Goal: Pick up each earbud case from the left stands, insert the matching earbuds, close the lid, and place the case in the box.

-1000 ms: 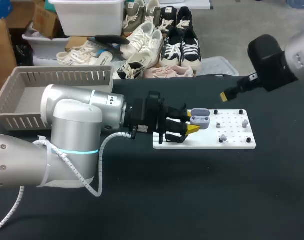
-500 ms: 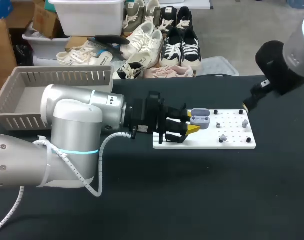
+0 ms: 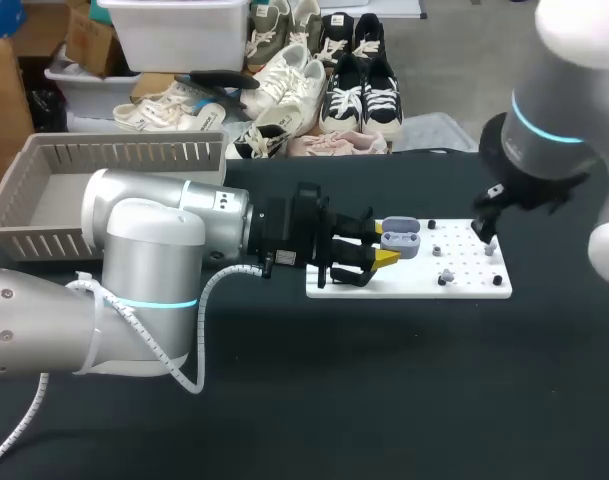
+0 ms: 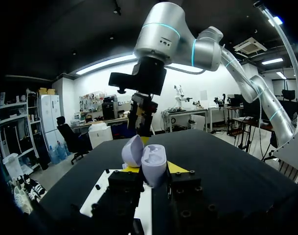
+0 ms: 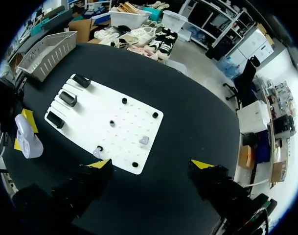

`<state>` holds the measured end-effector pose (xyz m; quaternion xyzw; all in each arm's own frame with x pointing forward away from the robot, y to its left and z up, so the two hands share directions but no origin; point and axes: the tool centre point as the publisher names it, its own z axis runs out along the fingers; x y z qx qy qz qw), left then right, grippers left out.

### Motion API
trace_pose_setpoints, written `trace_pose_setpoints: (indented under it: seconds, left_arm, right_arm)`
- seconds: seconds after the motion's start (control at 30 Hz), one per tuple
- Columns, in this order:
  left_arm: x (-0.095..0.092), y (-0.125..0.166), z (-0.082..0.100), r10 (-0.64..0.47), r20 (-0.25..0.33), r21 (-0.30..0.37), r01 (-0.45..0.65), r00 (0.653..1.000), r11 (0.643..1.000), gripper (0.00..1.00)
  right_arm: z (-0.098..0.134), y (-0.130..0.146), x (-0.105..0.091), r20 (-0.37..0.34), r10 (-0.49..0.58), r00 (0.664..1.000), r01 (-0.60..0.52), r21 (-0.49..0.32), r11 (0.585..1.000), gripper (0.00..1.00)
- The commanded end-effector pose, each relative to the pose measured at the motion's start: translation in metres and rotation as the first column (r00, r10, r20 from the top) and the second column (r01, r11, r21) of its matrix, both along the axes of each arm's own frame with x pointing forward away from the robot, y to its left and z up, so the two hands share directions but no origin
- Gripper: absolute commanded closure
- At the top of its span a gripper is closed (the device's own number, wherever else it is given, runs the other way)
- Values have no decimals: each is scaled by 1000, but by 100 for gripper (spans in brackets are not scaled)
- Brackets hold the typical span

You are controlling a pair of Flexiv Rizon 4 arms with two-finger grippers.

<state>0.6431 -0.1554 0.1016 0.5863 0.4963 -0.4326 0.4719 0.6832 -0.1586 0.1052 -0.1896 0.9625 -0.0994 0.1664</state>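
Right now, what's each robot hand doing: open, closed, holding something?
Left hand: closed on the earbud case, whose lid is open.
Right hand: open, holding nothing.

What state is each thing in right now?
earbud case: lid open, sockets look empty
left gripper: shut on the earbud case
right gripper: open, holding nothing, above the white board
earbuds: two, lying on the white board, not yet in the case
box: upright, inside partly hidden

Head view overhead, wrists low – all share the white board.
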Motion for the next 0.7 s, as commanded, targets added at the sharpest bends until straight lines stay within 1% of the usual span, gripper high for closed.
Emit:
trace_pose_setpoints:
  seconds: [0.03,0.17,0.23,0.4,0.47,0.5,0.63,0.67,0.7]
  left_arm:
    - [0,0,-1,0,1,-2,0,1000,1000,100]
    - [0,0,-1,0,1,-2,0,1000,1000,100]
    - [0,0,-1,0,1,-2,0,1000,1000,100]
    - [0,0,-1,0,1,-2,0,1000,1000,100]
    - [0,0,-1,0,1,-2,0,1000,1000,100]
    - [0,0,-1,0,1,-2,0,1000,1000,100]
    - [0,0,-1,0,1,-2,0,1000,1000,100]
    - [0,0,-1,0,1,-2,0,1000,1000,100]
    - [0,0,-1,0,1,-2,0,1000,1000,100]
  right_arm:
    - [-16,9,11,2,-27,1000,27,-61,998,0]
    - [-26,12,12,-27,-28,999,26,-67,997,3]
    - [-32,13,14,-38,-26,999,23,-70,997,2]
    - [-42,14,19,-62,-26,998,22,-66,998,7]
    - [-44,15,21,-68,-26,997,22,-62,998,12]
    - [-45,15,21,-70,-26,997,21,-62,998,19]
    - [-48,17,22,-85,-26,996,22,-52,998,24]
    - [-49,18,22,-87,-26,996,22,-51,998,36]
    - [-51,18,22,-88,-26,996,22,-51,998,39]
